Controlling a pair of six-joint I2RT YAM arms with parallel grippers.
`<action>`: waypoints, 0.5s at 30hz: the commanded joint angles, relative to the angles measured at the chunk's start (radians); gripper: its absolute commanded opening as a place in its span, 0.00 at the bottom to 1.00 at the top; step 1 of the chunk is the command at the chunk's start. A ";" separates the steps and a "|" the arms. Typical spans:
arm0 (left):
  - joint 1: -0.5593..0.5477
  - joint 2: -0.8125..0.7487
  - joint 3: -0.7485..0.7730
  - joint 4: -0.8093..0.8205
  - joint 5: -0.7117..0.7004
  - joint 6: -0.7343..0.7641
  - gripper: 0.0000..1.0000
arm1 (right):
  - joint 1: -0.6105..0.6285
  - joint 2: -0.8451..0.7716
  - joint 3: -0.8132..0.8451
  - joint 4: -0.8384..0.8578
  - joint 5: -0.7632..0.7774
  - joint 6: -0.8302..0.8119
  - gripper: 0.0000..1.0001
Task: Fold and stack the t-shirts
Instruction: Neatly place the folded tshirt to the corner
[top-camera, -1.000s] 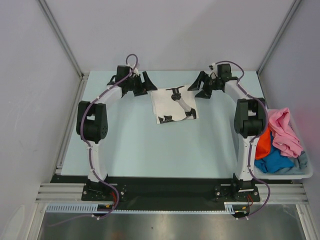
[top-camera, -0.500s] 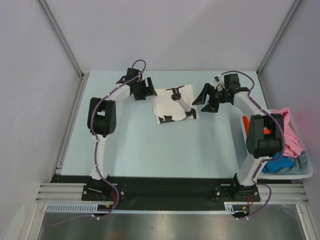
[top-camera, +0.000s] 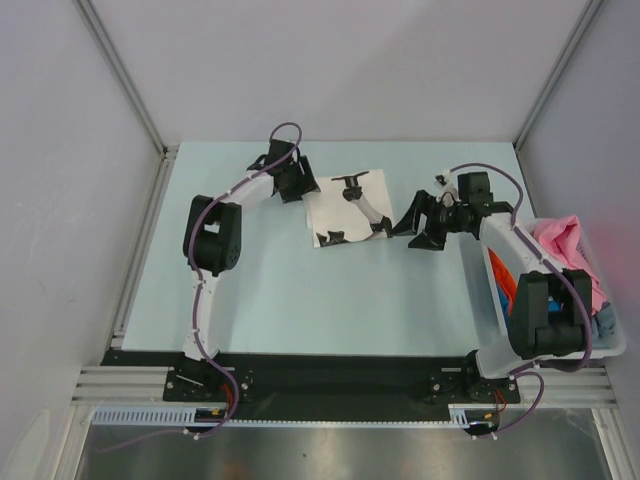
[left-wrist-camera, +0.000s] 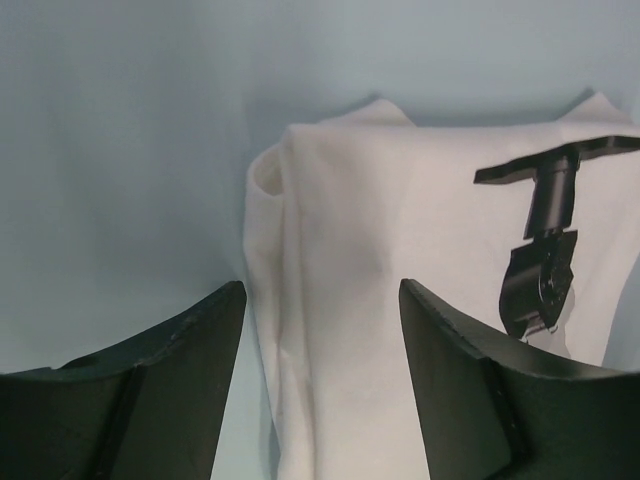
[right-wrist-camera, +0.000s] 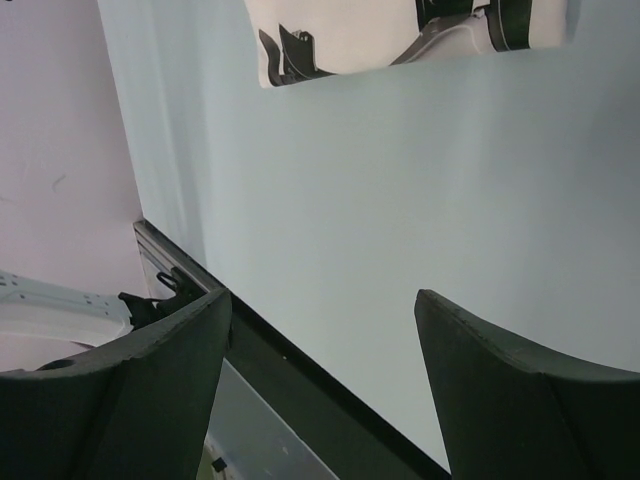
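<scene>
While the overhead view takes in the whole table (top-camera: 300, 300), only the wrist cameras show the jaws close up. From above, the white t-shirt (top-camera: 345, 208), folded into a rough square with a black print, lies on the far middle of the table. The left gripper (top-camera: 298, 182) sits at its far left corner. The right gripper (top-camera: 420, 222) hangs just off its right edge, apart from it.

The left wrist view adds that the left jaws stand well apart, astride the shirt's folded left edge and gripping nothing. Whether the fingers touch the cloth I cannot tell. The right wrist view shows that gripper spread wide and empty over bare table, the shirt's edge at the top of the picture.

Only the overhead view shows the pale bin (top-camera: 605, 350) at the table's right side. A pink t-shirt (top-camera: 565, 248) drapes over its far end, a strip of orange t-shirt (top-camera: 505, 285) shows beside the right arm, and grey-blue cloth (top-camera: 606, 322) peeks out at the near corner.
</scene>
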 joint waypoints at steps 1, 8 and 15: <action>0.005 0.021 -0.006 -0.075 -0.125 -0.059 0.70 | -0.010 -0.070 -0.015 -0.013 -0.029 -0.031 0.80; 0.006 0.076 0.037 -0.086 -0.077 -0.097 0.69 | -0.014 -0.098 -0.044 0.000 -0.049 -0.015 0.80; 0.022 0.085 0.020 -0.086 -0.041 -0.189 0.57 | -0.011 -0.114 -0.064 0.004 -0.065 -0.008 0.80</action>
